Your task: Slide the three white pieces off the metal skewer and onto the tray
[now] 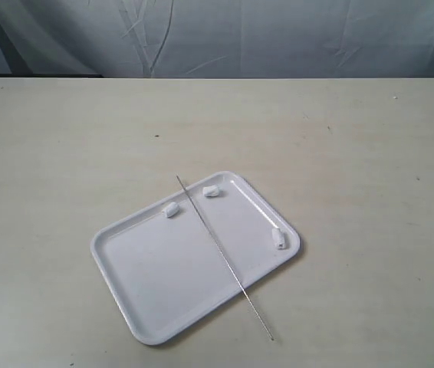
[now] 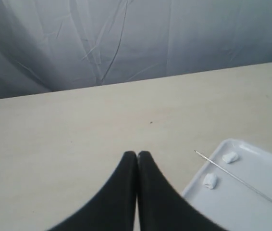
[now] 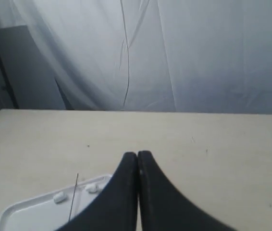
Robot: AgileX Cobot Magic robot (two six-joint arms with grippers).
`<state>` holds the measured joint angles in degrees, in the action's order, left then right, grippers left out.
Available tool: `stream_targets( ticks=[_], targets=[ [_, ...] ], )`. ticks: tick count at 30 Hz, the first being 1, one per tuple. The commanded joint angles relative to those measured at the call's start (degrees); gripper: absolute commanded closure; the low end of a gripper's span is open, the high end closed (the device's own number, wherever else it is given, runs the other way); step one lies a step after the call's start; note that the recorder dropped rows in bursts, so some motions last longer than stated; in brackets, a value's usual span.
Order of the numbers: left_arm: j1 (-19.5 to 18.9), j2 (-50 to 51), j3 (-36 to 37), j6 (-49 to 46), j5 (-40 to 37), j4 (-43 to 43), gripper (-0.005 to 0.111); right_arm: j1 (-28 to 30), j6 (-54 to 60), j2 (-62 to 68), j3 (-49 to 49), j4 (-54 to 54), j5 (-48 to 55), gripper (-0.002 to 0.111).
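Lying bare across the tray [image 1: 163, 284], the skewer [image 1: 221, 253] runs 11 to 5 o'clock; three white pieces [image 1: 211, 191] sit freed, so left claw [image 2: 137, 155] and right claw [image 3: 137, 155] hang closed, empty.

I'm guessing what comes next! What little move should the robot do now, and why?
Probably just rest, with nothing left to slide: three pieces lie loose on the tray, the skewer lies bare across it, and the left gripper and right gripper are shut, empty.

Pale beige table [image 1: 64, 138] — wrinkled grey-white cloth [image 1: 278, 38] hanging behind it.
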<state>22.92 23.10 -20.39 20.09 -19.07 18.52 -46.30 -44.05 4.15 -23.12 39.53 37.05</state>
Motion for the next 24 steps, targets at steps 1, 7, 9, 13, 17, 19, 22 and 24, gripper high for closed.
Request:
stream_targets(
  ticks=[1,7,9,13,17,19,22,24],
  targets=[
    [-0.07,3.59,1.34,0.47,3.37,2.38,0.107,0.27,-0.17,-2.6,0.69,3.93,0.27,0.109],
    [-0.07,4.11,1.34,0.47,3.39,1.9,0.107,0.27,-0.17,-2.6,1.02,3.26,4.11,0.109],
    [-0.07,4.11,1.34,0.47,3.29,1.86,0.107,0.27,-0.17,-2.6,1.02,3.4,4.23,0.109],
    [-0.07,4.11,1.34,0.47,3.29,1.86,0.107,0.27,-0.17,-2.6,1.02,3.39,4.23,0.109],
    [-0.07,4.11,1.34,0.47,3.29,1.86,0.107,0.27,-0.17,-2.6,1.02,3.39,4.23,0.109],
    [-0.07,4.11,1.34,0.47,3.29,1.86,0.107,0.27,-0.17,-2.6,1.02,3.39,4.23,0.109],
    [-0.07,4.11,1.34,0.47,3.29,1.86,0.107,0.27,-0.17,-2.6,1.02,3.39,4.47,0.109],
    [-0.07,4.11,1.34,0.47,3.29,1.86,0.107,0.27,-0.35,-2.6,1.02,3.99,5.67,0.109]
  ],
)
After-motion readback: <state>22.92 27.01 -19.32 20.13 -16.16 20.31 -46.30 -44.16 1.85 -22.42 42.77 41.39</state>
